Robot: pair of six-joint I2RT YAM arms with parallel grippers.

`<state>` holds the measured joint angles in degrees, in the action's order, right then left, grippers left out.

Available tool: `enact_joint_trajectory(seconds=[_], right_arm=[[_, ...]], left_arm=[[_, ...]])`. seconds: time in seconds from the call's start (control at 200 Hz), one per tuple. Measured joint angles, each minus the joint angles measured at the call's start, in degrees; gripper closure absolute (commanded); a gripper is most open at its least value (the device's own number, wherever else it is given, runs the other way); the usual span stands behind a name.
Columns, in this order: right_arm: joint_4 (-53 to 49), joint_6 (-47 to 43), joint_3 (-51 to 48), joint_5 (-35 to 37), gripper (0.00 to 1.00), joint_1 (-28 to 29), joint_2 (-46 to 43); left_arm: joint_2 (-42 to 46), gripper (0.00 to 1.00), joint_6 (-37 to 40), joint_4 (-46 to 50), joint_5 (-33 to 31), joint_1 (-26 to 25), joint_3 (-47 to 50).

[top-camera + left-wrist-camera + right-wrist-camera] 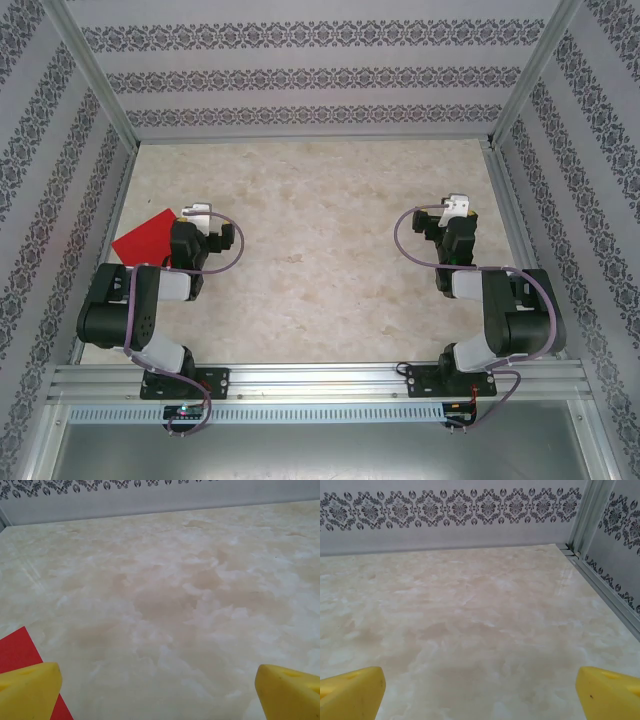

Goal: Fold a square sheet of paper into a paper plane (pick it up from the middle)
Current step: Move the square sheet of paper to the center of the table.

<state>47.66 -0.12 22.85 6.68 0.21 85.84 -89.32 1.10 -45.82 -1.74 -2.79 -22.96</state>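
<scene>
The square sheet of paper (pixel 145 238), bright red and flat, lies on the marble table at the left, partly under my left arm. In the left wrist view one corner of the paper (pixel 17 650) shows at the lower left, beside and under the left yellow fingertip (pixel 30 690). My left gripper (pixel 168 692) (pixel 205 222) is open with bare table between its fingers, just right of the sheet. My right gripper (pixel 485 692) (pixel 452 215) is open too, over bare table at the right, far from the paper.
Patterned walls and metal frame posts (pixel 100 90) enclose the marble tabletop (pixel 320 240). A metal rail (pixel 605 585) runs along the right edge near the right gripper. Open table lies between the two arms.
</scene>
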Motion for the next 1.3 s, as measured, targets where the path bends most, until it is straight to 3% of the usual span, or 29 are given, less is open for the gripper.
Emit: enact_joint_trajectory(seconds=[0.954, 1.154, 1.299], right_arm=[[-0.42, 0.04, 0.00, -0.81, 0.02, -0.74, -0.20], [-15.23, 0.87, 4.63, 1.97, 0.02, -0.59, -8.04], [-28.96, 5.31, 12.17, 5.95, 0.02, 0.48, -15.02]], left_arm=[[0.09, 0.00, -0.02, 0.11, -0.46, -0.02, 0.00], [9.01, 0.00, -1.90, 14.49, -4.72, -0.02, -5.20], [16.22, 0.00, -8.04, 28.26, -9.42, -0.02, -13.92]])
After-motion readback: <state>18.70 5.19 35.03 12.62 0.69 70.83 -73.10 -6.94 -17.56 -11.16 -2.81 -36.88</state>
